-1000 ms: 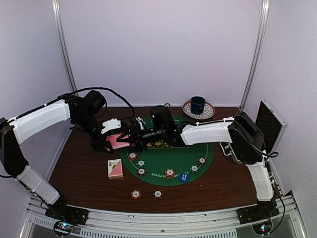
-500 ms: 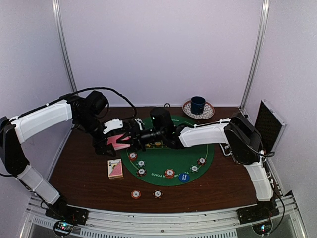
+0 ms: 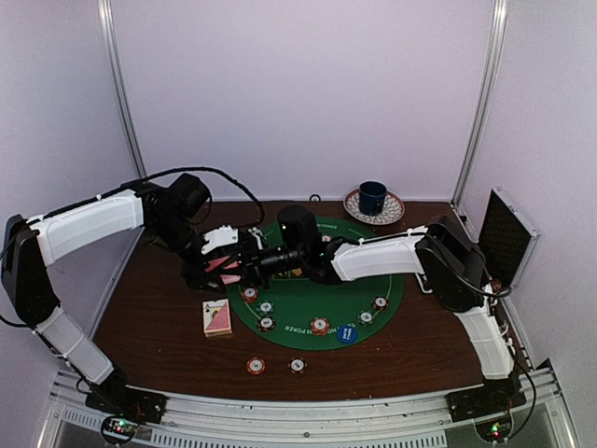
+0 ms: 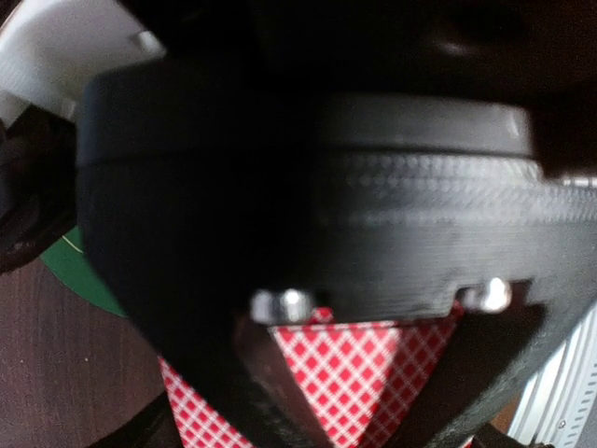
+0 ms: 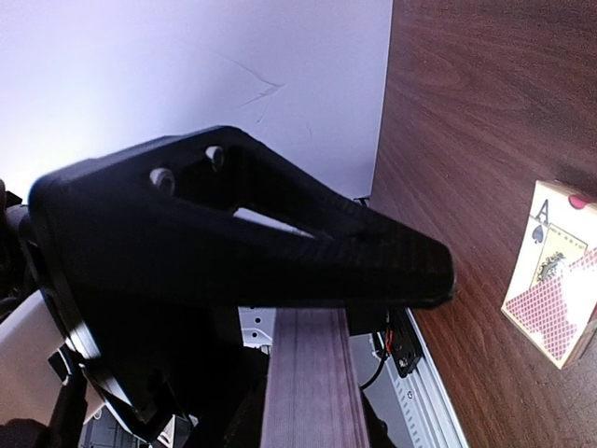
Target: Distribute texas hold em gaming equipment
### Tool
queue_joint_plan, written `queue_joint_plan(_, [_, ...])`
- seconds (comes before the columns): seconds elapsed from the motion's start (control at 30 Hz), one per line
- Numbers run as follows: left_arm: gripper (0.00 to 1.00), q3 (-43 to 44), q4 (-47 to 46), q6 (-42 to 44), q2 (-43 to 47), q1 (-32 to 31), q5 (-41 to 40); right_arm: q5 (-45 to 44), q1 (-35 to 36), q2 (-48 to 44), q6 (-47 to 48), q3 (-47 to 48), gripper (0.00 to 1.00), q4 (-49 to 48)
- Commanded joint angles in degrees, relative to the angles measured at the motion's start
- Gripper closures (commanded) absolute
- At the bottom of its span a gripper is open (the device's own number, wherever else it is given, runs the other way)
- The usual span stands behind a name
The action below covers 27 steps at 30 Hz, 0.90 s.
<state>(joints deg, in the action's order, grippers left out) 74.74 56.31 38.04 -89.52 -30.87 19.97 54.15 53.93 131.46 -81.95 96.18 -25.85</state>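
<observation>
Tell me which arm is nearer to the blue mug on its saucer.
Right. The right arm has its white forearm passing just in front of the blue mug. The left arm reaches in from the opposite side, well away from it.

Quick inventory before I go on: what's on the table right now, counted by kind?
Chips on the green mat: 6
Stray chips on bare wood: 2
Blue disc: 1
Card box: 1
Mug on saucer: 1
Black case: 1
Total: 12 in view; the arms may hide more.
</observation>
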Motion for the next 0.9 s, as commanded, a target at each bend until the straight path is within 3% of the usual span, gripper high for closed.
queue_joint_plan(0.0, [0.25,-0.96,-3.03,1.44,0.73,-0.24,-0.09,0.90,0.30,0.78,-0.76,1.94,0.88,-4.30])
queue_joint_plan(0.3, [0.47,-1.29,-2.44,2.92,1.83,-0.75,-1.30,-0.43,-0.13,1.80,-1.36,1.94,0.55,-4.33])
queue_joint_plan(0.47, [0.55,-2.09,-2.29,3.95,1.58,-2.22,-2.75,-0.54,-0.21,1.99,-1.49,2.27,0.60,-4.24])
queue_joint_plan(0.63, [0.47,-1.71,-1.75,3.96,1.49,-2.32,-3.28,-0.87,-0.48,1.79,-1.78,1.35,0.78,-4.40])
queue_joint_plan(0.7, [0.32,-1.38,-1.36,3.62,1.62,-2.34,-3.33,-1.05,-0.58,1.68,-1.75,1.06,0.82,-4.29])
queue_joint_plan(0.87, [0.15,-1.73,-1.38,3.56,1.98,-2.34,-3.32,-1.03,-0.54,1.63,-0.95,1.45,0.89,-3.09])
